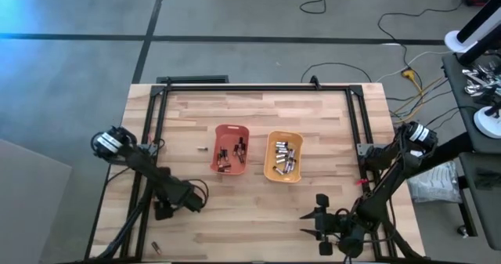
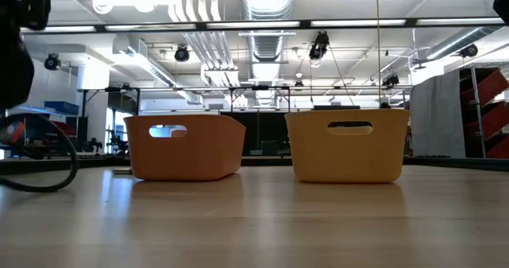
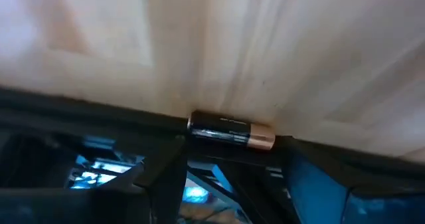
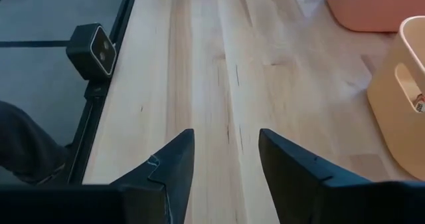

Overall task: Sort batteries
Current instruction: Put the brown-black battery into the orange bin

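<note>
Several batteries lie in the orange tray (image 1: pixel 229 148) and in the yellow tray (image 1: pixel 283 156), both at the table's middle. One dark battery with a coppery end (image 3: pixel 231 131) lies on its side at the table's near left edge (image 1: pixel 155 247). My left gripper (image 1: pixel 166 207) hangs a little beyond it, toward the table's middle; its fingers show in the left wrist view. My right gripper (image 4: pixel 226 151) is open over bare wood near the front edge (image 1: pixel 310 223), on the near side of the yellow tray (image 4: pixel 398 98).
A small dark thing (image 1: pixel 202 149) lies on the wood left of the orange tray. A black frame (image 1: pixel 258 88) runs along the table's far and side edges. The low view shows both trays (image 2: pixel 187 146) (image 2: pixel 347 145) and a loop of dark cable (image 2: pixel 48 172) at left.
</note>
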`<state>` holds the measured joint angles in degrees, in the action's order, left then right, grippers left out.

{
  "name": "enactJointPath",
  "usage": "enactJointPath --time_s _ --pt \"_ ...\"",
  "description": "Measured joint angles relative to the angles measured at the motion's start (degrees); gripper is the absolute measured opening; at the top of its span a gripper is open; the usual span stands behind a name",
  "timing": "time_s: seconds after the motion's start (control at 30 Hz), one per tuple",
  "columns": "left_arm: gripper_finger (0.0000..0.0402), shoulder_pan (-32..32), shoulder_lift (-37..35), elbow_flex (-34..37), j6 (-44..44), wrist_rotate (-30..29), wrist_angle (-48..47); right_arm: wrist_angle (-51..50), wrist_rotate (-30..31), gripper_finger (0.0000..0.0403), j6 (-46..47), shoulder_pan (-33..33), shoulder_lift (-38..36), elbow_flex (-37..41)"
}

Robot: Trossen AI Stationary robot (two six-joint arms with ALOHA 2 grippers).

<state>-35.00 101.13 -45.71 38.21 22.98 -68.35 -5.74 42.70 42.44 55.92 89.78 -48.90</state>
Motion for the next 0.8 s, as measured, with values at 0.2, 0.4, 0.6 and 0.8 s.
enactJointPath --time_s 0.2,0.4,0.6,0.8 --pt "0.0215 -0.06 6.50 0.06 -8.44 1.75 0.19 -0.11 0.45 0.0178 -2.63 0.02 0.00 0.00" --pt "0.0210 0.14 10.47 0.55 -14.10 4.39 0.33 -1.50 0.45 0.0190 -3.31 -0.07 0.00 0.00" --pt "0.0189 0.06 11.10 0.81 -14.46 9.79 3.14 -2.92 0.47 0.0196 -5.58 -0.64 0.00 0.00" --pt "0.0188 0.05 11.09 0.87 -12.22 8.79 3.49 -2.95 0.56 0.0196 -11.81 -3.12 -0.21 -0.17"
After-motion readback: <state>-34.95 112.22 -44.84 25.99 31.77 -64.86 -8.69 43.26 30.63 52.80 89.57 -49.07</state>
